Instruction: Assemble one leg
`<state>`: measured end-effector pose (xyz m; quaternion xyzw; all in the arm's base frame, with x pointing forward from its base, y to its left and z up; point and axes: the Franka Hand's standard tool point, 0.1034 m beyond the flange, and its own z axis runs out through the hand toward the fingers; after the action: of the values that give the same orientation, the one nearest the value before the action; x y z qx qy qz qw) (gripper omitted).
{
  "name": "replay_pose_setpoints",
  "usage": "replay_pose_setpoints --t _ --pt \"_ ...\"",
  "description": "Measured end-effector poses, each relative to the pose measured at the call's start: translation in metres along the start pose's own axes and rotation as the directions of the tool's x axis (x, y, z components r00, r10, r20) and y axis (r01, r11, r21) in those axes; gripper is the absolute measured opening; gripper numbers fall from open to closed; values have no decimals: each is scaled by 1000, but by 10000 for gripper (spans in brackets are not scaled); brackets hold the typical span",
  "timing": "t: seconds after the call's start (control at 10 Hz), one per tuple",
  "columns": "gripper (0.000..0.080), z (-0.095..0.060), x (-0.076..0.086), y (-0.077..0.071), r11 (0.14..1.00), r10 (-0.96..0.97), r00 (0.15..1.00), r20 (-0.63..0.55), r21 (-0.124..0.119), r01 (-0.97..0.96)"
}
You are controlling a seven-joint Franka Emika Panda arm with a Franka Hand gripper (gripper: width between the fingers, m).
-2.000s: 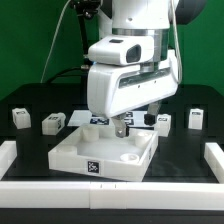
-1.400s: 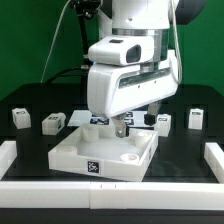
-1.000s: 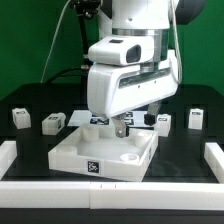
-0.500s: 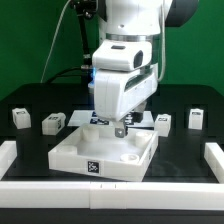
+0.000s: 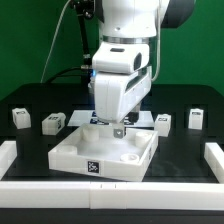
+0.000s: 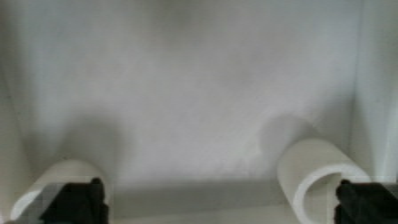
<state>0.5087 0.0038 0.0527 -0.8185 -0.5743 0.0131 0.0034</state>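
Legs stood in pairs on the black tabletop, flanking the white tray. The gripper hung low inside the tray, jaws spread wide, holding nothing.

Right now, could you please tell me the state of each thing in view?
Gripper: jaws open, empty, low over the tray-like part.
Tray-like part: flat on table, no leg visibly fitted.
Legs at exterior view's left: loose on table.
Legs at exterior view's right: loose on table.
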Motion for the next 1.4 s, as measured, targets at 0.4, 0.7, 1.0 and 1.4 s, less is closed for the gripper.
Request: replay_pose_setpoints --t 0.4,0.7,1.0,1.4 --pt "650 11 -3 -50 999 -37 999 -17 -7 37" --pt "650 37 -9 -66 999 -35 999 -22 7 36" --pt "650 45 -11 -62 999 -30 999 -20 16 31" --pt "451 48 -13 -61 1000 -24 999 -25 9 25"
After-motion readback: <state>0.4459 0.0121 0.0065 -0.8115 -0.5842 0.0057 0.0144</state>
